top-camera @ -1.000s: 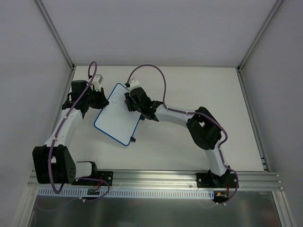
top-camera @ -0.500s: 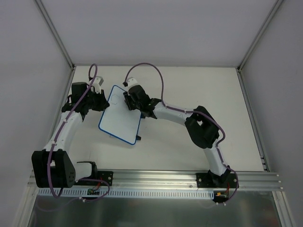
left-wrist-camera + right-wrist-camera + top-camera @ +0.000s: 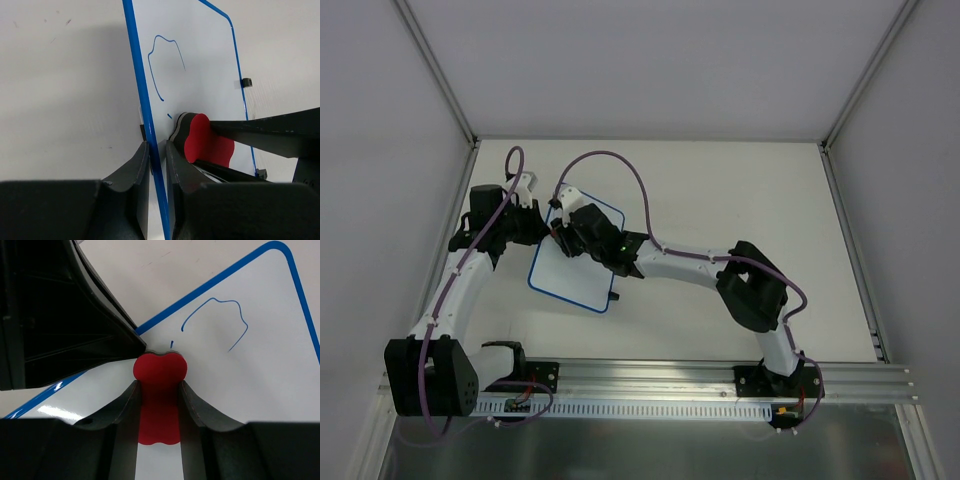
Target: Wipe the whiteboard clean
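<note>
The whiteboard (image 3: pixel 575 265) is white with a thin blue rim and is held tilted above the table at the left. My left gripper (image 3: pixel 542 222) is shut on its left rim (image 3: pixel 150 145). My right gripper (image 3: pixel 563 232) is shut on a red eraser (image 3: pixel 159 390) and presses it on the board next to the left gripper. The eraser also shows in the left wrist view (image 3: pixel 204 142). A thin blue curved line (image 3: pixel 220 315) is on the board beyond the eraser, with a short blue dash (image 3: pixel 171 344) at its tip. The line also shows in the left wrist view (image 3: pixel 162 60).
White walls with metal posts (image 3: pixel 440 75) enclose the table on three sides. An aluminium rail (image 3: pixel 650 380) runs along the near edge with both arm bases. The right arm (image 3: pixel 750 290) reaches across the table's middle.
The right gripper has slid the eraser leftward across the board, towards the left gripper. The board has turned slightly. The left gripper keeps hold of the rim.
</note>
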`<state>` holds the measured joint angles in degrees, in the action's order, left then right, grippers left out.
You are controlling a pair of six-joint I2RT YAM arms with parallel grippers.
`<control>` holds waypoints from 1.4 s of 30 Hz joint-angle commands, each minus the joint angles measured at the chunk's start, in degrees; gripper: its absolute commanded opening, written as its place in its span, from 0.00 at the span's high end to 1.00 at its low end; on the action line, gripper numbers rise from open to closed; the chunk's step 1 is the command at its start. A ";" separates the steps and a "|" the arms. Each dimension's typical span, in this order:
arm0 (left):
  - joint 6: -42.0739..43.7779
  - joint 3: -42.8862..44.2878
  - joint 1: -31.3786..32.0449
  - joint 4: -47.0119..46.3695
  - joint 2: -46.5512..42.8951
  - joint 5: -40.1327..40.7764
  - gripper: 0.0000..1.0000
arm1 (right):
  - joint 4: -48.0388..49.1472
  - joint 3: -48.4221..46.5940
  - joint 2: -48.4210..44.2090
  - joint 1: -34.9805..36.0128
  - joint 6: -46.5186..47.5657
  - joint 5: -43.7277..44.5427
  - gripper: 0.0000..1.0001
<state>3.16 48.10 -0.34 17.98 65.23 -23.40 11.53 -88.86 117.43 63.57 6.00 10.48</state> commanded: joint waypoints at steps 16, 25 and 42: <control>-1.58 -3.53 5.70 9.80 -2.04 -13.96 1.00 | -2.82 -4.39 5.17 -7.67 -2.13 -12.85 1.00; -0.96 -3.18 6.32 10.15 -2.30 -13.87 1.00 | -3.44 -5.10 7.64 -9.78 -10.03 -6.53 1.00; 0.53 -2.48 7.90 10.76 -1.42 -13.16 1.00 | -0.81 -7.47 6.24 -7.68 -6.53 -16.80 1.00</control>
<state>3.20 47.22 2.31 21.32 61.80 -23.53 11.57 -94.45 122.80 52.47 -3.09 0.56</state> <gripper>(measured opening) 0.133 0.344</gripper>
